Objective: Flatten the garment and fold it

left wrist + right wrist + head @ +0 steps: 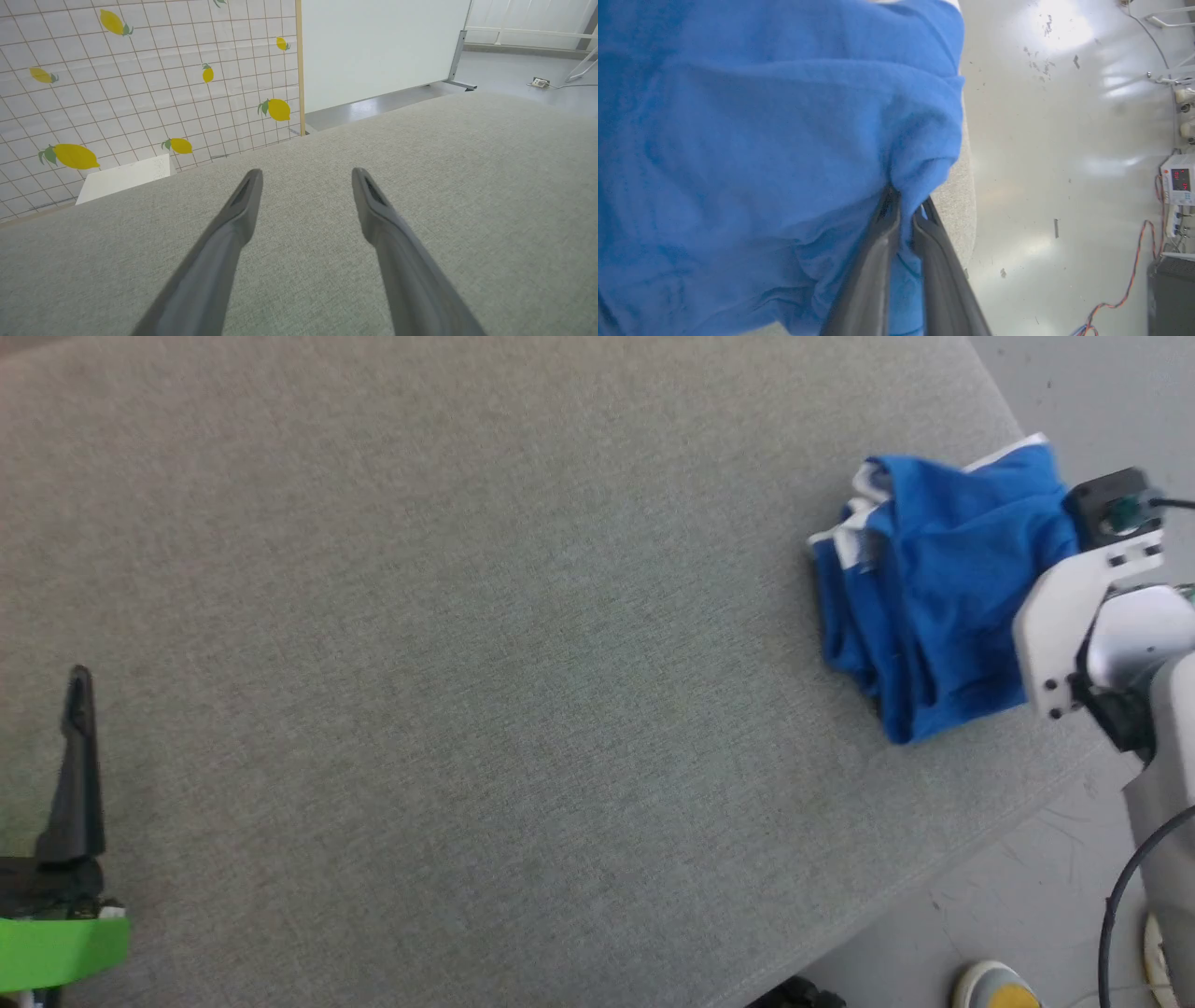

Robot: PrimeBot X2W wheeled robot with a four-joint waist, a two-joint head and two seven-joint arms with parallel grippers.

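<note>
The garment [934, 579] is a bright blue bundle with white trim, bunched up near the right edge of the grey fabric table [467, 663]. In the right wrist view the blue garment [761, 140] sits close to the camera, and my right gripper [906, 210] is shut on a pinched fold of it, next to the table's edge. The white wrist housing of my right arm [1083, 616] sits just right of the bundle. My left gripper [306, 179] is open with nothing between its fingers, low over bare table; one dark left finger [77, 765] shows at the far left.
The table's right edge [1027, 821] drops to a pale floor with cables [1125, 289] and a power unit [1178, 184]. A lemon-patterned tiled panel [140, 84] and a white board [373, 46] stand beyond the table's far side. A shoe tip [994, 985] shows on the floor.
</note>
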